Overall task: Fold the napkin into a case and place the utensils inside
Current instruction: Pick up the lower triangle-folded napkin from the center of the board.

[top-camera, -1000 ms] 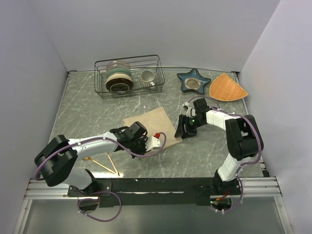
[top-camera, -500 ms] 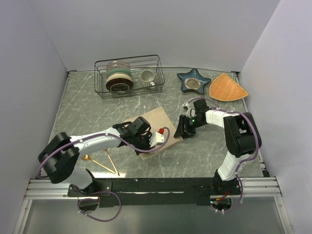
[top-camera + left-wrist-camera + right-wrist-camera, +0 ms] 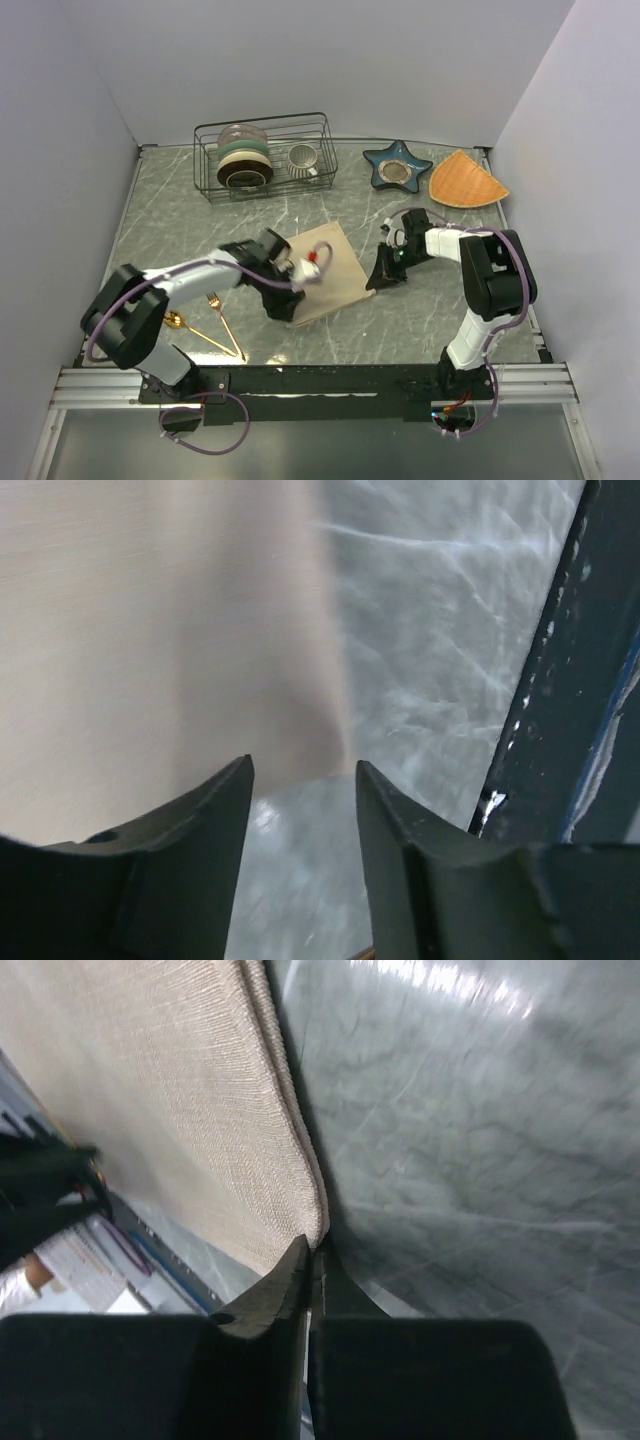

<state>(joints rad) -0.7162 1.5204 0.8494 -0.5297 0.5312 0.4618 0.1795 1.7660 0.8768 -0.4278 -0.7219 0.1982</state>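
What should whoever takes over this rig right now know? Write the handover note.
Left gripper: jaws open, holding nothing, over an edge of the napkin.
Right gripper: jaws shut on a corner of the napkin, where the cloth is doubled.
Napkin: flat in the middle of the table, folded at least once, no pocket formed yet.
Fork and spoon: on the table at the front left, handle ends meeting, clear of the cloth.
Done: a first fold.
Left: finish the case, then slide both utensils in.
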